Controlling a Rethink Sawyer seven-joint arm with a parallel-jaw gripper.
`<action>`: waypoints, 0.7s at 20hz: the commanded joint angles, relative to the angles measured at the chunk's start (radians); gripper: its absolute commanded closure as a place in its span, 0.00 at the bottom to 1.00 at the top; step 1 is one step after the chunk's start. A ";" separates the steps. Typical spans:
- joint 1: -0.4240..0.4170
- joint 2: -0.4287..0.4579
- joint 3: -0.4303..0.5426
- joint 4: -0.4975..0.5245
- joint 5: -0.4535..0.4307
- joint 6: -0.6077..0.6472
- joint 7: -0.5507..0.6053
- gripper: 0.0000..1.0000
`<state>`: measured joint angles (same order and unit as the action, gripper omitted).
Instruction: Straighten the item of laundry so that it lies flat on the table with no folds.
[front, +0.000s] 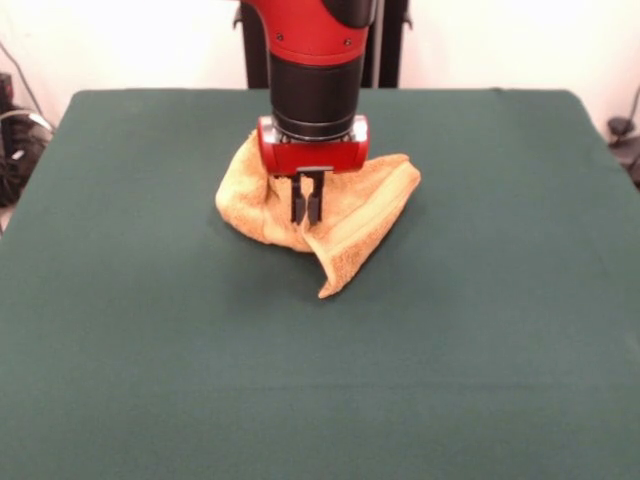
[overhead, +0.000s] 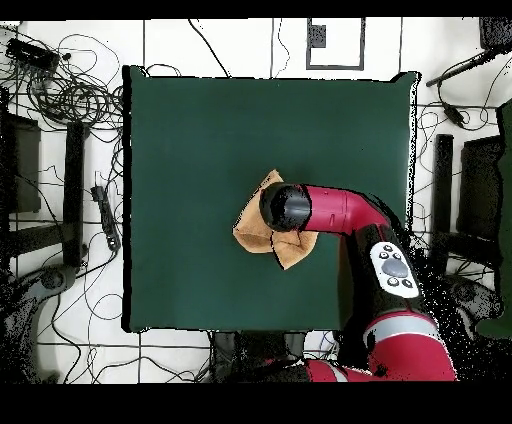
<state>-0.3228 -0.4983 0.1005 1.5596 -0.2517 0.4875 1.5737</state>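
Note:
The golden-orange towel (front: 372, 203) lies crumpled in a heap on the dark green table (front: 480, 350), a little behind its middle. One corner points toward the near edge, and a ribbed band runs along its right side. My gripper (front: 306, 214) comes straight down onto the heap's middle. Its black fingers (front: 298, 203) are close together on a raised fold of the towel. In the overhead view the towel (overhead: 254, 226) shows on the table (overhead: 200, 140), partly under my arm's end (overhead: 285, 207), which hides the gripper.
Cables (overhead: 70, 90) and stands lie on the floor around the table. My arm's red body (overhead: 400, 300) reaches over the table's edge from the base side.

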 joint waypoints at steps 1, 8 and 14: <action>0.037 0.017 0.030 0.069 0.027 0.053 0.137 1.00; 0.036 -0.017 0.037 0.141 0.038 0.037 0.153 1.00; 0.024 -0.033 0.050 0.186 0.047 0.026 0.155 1.00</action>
<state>-0.3216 -0.5417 0.0972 1.6077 -0.2475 0.4873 1.5737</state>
